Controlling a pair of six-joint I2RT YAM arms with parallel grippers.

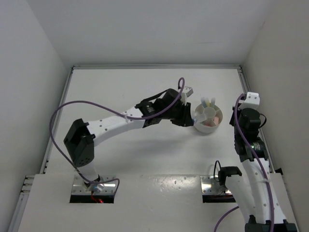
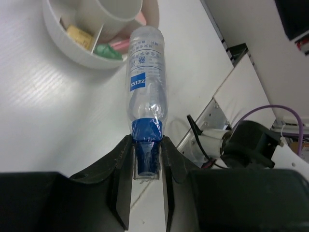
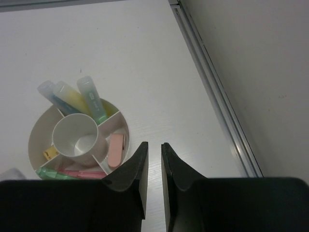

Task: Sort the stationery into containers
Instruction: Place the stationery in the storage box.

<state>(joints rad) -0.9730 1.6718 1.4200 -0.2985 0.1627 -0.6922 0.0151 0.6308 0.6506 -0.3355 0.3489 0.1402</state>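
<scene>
The round white divided bowl (image 1: 205, 129) stands right of centre. My left gripper (image 2: 146, 159) is shut on the blue cap of a small clear bottle (image 2: 145, 72), whose far end reaches the bowl's rim (image 2: 63, 41). The bowl holds three pens (image 3: 77, 96) leaning out of the far compartment, a pink eraser (image 3: 116, 150), a yellow block (image 3: 48, 153), and pink (image 3: 72, 172) and green (image 3: 48, 171) pens. Its central cup (image 3: 77, 137) looks empty. My right gripper (image 3: 154, 147) hovers just right of the bowl, its jaws a narrow slit apart with nothing between them.
A raised rail (image 3: 217, 96) runs along the table's right edge, close beside my right gripper. White walls enclose the table at the back and both sides. The left arm (image 1: 111, 123) stretches across the middle of the table toward the bowl.
</scene>
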